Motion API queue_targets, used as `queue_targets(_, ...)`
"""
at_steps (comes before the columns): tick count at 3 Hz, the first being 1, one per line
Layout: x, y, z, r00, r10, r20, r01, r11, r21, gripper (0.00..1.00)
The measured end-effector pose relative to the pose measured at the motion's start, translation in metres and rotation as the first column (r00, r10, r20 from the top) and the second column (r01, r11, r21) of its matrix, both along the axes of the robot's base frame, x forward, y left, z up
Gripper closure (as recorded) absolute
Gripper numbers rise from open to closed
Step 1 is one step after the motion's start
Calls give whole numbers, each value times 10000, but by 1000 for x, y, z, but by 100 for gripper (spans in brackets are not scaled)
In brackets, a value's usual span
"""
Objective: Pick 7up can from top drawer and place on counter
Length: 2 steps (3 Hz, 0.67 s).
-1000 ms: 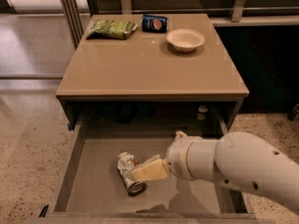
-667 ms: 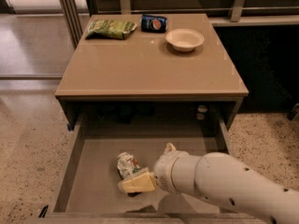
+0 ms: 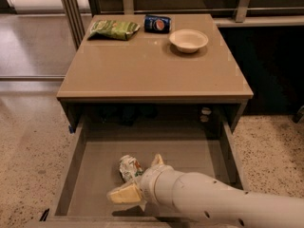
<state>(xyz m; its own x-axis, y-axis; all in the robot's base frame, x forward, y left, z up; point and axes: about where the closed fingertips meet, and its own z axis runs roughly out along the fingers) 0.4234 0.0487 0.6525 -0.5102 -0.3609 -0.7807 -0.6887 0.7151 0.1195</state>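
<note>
Saw the 7up can (image 3: pixel 129 167) on the top drawer (image 3: pixel 190 148) floor, just beyond the end effector (image 3: pixel 135 177), long axis slanting toward it; fingers (image 3: pixel 124 194) spread, released, holding nothing.

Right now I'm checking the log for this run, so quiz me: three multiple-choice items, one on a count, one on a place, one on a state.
1. Things on the tabletop: A one; B five; C three.
2. The white can lies: A on the floor; B in the drawer; C on a shelf.
3. The drawer is: A pulled open; B shut; C removed.
C: bag, blue can, bowl. B: it rests on the drawer bottom, the pincer beside it. A: its inside shows.
</note>
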Motion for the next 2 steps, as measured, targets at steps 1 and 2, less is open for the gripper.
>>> queue_targets(1, 15, 13, -13, 9993, -162, 345, 163, 9999, -33, 0)
queue_targets(2, 30, 28, -22, 9989, -3, 461, 11, 9999, -167, 0)
